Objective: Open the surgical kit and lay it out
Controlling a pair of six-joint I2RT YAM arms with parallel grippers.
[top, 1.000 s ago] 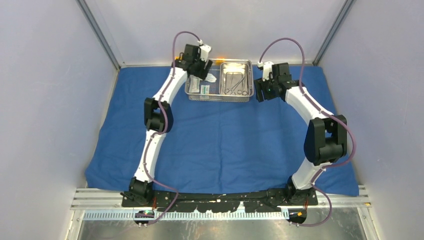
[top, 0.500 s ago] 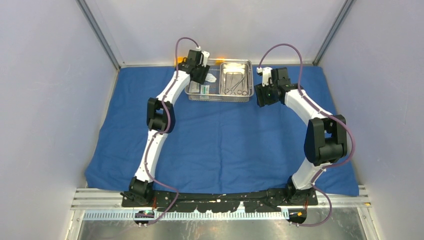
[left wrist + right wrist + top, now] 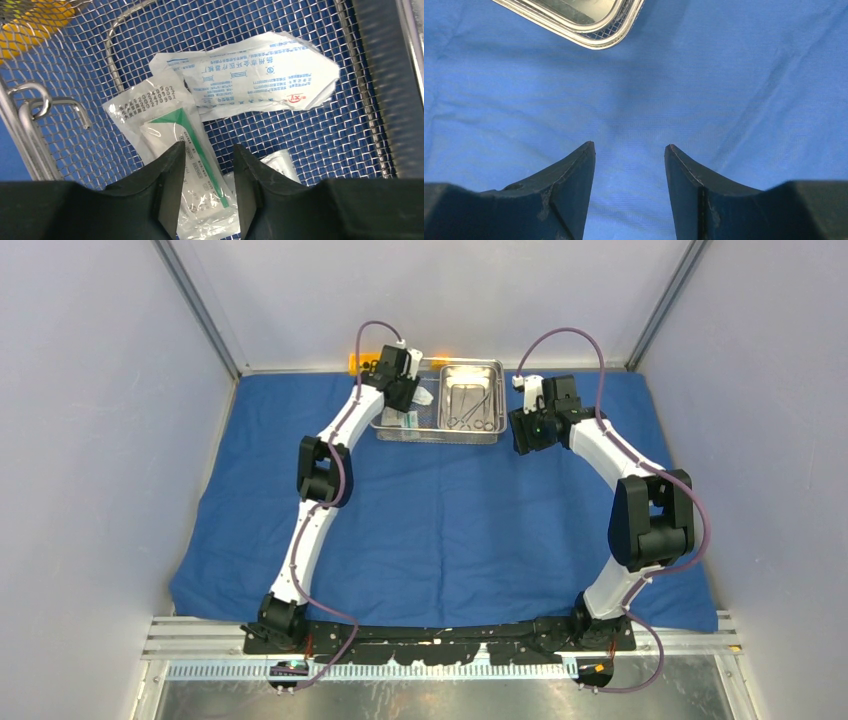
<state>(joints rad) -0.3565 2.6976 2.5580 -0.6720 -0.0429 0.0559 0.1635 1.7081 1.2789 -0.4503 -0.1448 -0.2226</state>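
The blue cloth wrap lies spread flat over the table. At its far edge stands the steel mesh basket, with the solid steel tray in its right half holding scissors and forceps. My left gripper is down in the basket's left half, open. Its fingers stand either side of a white packet with a green stripe. A wider printed packet lies just beyond, and a third packet peeks out by the right finger. My right gripper hangs open over bare cloth beside the basket's corner.
An orange block sits just behind the basket's left end and shows through the mesh. A wire handle lies folded inside the basket. Grey walls close in the back and both sides.
My left gripper has moved further over the basket's left half and its jaws have narrowed around the green-striped packet. My right gripper has drawn back a little and narrowed slightly.
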